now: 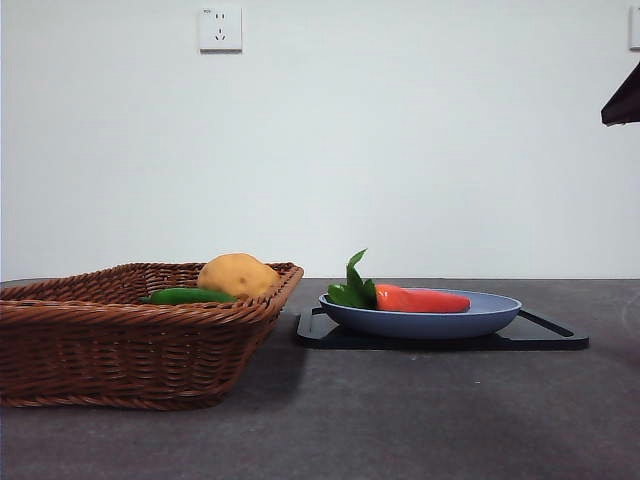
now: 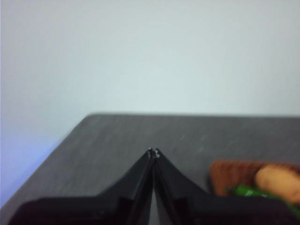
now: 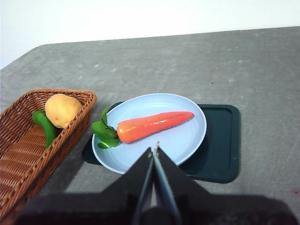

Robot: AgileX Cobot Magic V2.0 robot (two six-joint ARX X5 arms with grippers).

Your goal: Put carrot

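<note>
A: Item one, the carrot point(image 3: 152, 125): where is it lying?

B: It is lying flat on the blue plate point(image 3: 185, 143), leaves pointing toward the wicker basket point(image 3: 23, 154). The plate is sitting on a dark tray point(image 3: 225, 140), just beside the basket.

A: Basket contents?

B: It is holding a potato point(image 3: 61, 109) and a green vegetable point(image 3: 44, 126).

A: Grippers?

B: The right gripper point(image 3: 154, 150) is hovering well to the right of the plate, jaws pressed together, gripping nothing. The left gripper point(image 2: 153, 152) is moving separately, likewise clenched and empty.

A: Progress?

B: The carrot appears placed; nothing is holding it. The arm is already clear of the plate.
</note>
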